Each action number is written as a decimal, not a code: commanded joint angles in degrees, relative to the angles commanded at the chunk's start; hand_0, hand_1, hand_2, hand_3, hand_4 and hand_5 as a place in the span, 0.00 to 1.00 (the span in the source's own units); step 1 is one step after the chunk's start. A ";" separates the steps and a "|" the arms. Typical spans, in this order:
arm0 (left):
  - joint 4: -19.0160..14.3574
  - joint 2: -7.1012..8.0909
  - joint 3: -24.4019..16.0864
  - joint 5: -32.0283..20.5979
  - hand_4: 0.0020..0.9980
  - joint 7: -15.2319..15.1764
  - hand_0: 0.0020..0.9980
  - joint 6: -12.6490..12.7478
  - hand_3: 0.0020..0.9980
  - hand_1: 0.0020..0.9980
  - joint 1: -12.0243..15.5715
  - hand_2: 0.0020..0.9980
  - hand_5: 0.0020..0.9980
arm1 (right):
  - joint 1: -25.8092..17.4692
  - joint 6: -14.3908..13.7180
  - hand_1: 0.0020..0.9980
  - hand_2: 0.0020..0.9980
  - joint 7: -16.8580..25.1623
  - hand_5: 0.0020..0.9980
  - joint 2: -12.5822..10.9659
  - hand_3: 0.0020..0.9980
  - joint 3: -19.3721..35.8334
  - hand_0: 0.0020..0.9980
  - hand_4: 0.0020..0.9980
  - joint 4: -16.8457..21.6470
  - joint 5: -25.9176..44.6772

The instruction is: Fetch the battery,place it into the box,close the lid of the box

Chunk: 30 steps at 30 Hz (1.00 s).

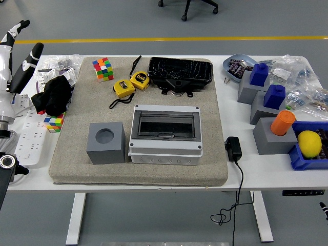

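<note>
Your white table carries a tan mat with the grey box at its middle, tinted lid down, and no battery you can pick out. Your left hand hangs over the far-left edge (fingers loosely spread, empty).
</note>
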 joint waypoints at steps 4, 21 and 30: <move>-0.15 0.66 0.65 -0.19 1.00 -0.02 1.00 -0.01 0.87 1.00 0.07 0.96 1.00 | 0.75 -0.30 0.81 0.78 0.31 1.00 -0.33 0.78 -0.02 0.83 1.00 -0.24 -0.67; 0.42 -0.39 6.92 -0.88 1.00 0.23 0.99 -0.18 0.86 1.00 -0.34 0.95 1.00 | -0.55 -0.75 0.80 0.78 -2.78 1.00 -0.77 0.78 -15.72 0.83 1.00 -4.53 7.56; 0.57 -0.95 10.01 -2.12 1.00 -0.17 0.98 0.37 0.86 1.00 -0.80 0.94 1.00 | -2.86 -0.93 0.79 0.77 -3.40 1.00 -0.92 0.77 -14.06 0.81 1.00 -2.95 4.46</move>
